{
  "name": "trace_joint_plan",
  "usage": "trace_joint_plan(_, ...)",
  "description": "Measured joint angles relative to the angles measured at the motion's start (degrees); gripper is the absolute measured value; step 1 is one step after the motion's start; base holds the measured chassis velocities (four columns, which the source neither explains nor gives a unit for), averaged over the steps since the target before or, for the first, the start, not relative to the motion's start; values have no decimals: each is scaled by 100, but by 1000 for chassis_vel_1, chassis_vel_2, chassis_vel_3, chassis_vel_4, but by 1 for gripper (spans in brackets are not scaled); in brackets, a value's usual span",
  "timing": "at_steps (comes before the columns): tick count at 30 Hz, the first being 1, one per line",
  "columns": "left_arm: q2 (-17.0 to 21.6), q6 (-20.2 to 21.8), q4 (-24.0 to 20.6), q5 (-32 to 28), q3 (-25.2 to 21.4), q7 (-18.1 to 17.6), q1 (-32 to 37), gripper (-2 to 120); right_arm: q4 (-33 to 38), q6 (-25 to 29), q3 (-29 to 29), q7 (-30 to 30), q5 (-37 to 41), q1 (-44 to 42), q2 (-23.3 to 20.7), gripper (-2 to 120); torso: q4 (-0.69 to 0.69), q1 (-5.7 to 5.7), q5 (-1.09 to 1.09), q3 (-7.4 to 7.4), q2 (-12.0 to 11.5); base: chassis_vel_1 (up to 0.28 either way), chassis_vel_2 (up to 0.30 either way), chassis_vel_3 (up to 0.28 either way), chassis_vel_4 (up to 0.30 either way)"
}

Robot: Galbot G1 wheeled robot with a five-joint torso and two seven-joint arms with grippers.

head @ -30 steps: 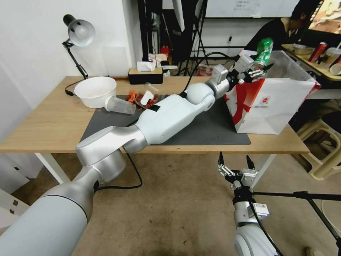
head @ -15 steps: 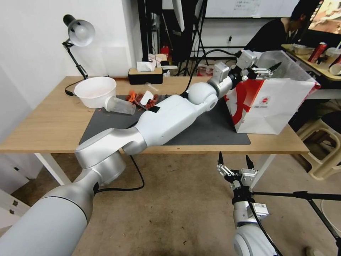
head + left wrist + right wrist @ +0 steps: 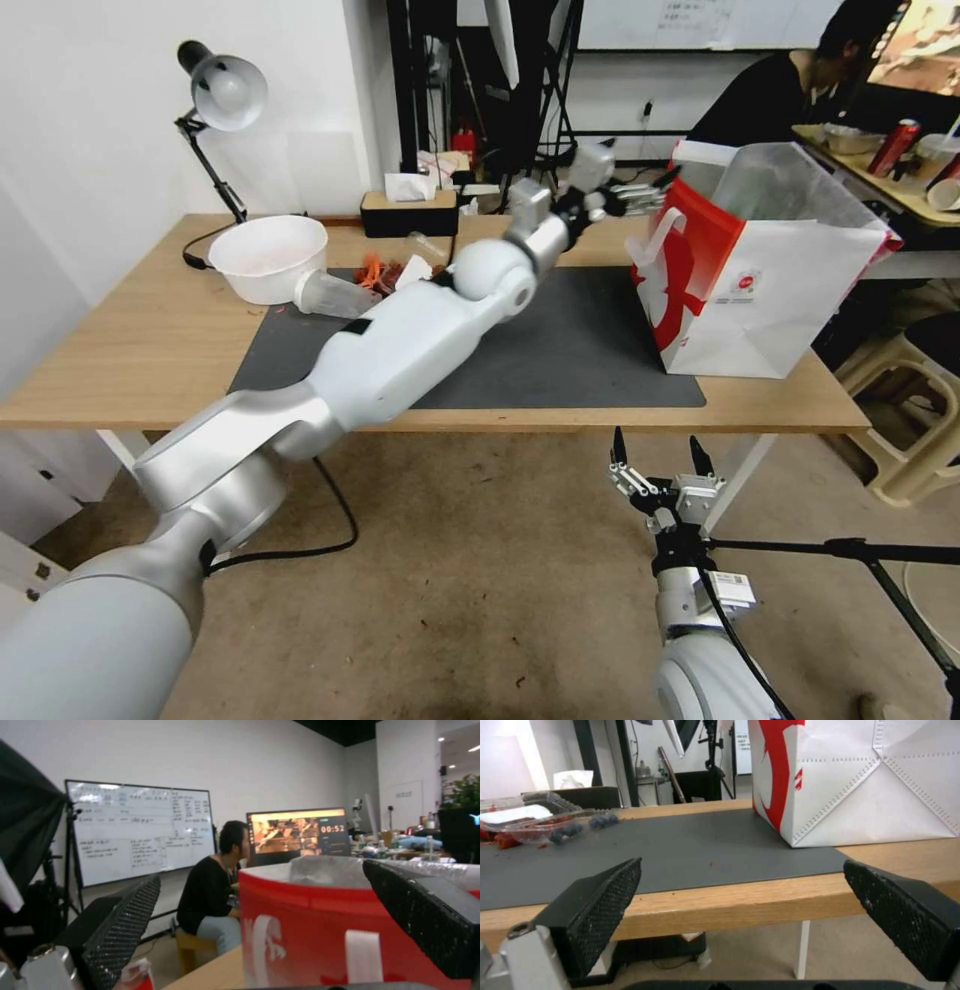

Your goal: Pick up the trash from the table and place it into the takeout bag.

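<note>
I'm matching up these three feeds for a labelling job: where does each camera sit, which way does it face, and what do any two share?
Head view: on the robot's head, looking forward and down at the table; both arms show, the left gripper raised beside the takeout bag, the right gripper low before the table edge.
Left wrist view: on the raised left arm, facing the bag's red side, open fingers framing it.
Right wrist view: just above table height, facing the grey mat, open fingers framing it.
All three share the bag.
</note>
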Motion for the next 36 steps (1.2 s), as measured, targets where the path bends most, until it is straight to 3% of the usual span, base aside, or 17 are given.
trace_joint_plan(9,572,94,-528,-74,-373,-129,540,100,0,-7,-35,0,0,-2,2,100,0,0,0,0,0,0,0,0,0)
trace_joint_plan(17,1315,225,-1302,-84,-1128,-233,1453,100,-39,-13,-77,0,-15,11,-4,100,1,0,0,1,0,0,0,0,0)
trace_joint_plan(23,1565,234,-1574,-48,-1503,-246,1925,100,-59,-12,-96,-2,-28,11,1,100,0,0,0,0,-1,0,0,0,0)
trace_joint_plan(29,2067,268,-2060,82,-2058,-272,2742,100,-100,20,-116,-16,-49,6,3,100,1,0,0,0,-1,0,0,0,0)
trace_joint_plan(36,2313,350,-2472,206,-2622,-360,3443,100,-123,25,-154,-19,-97,23,7,100,0,0,1,0,-1,0,0,0,0)
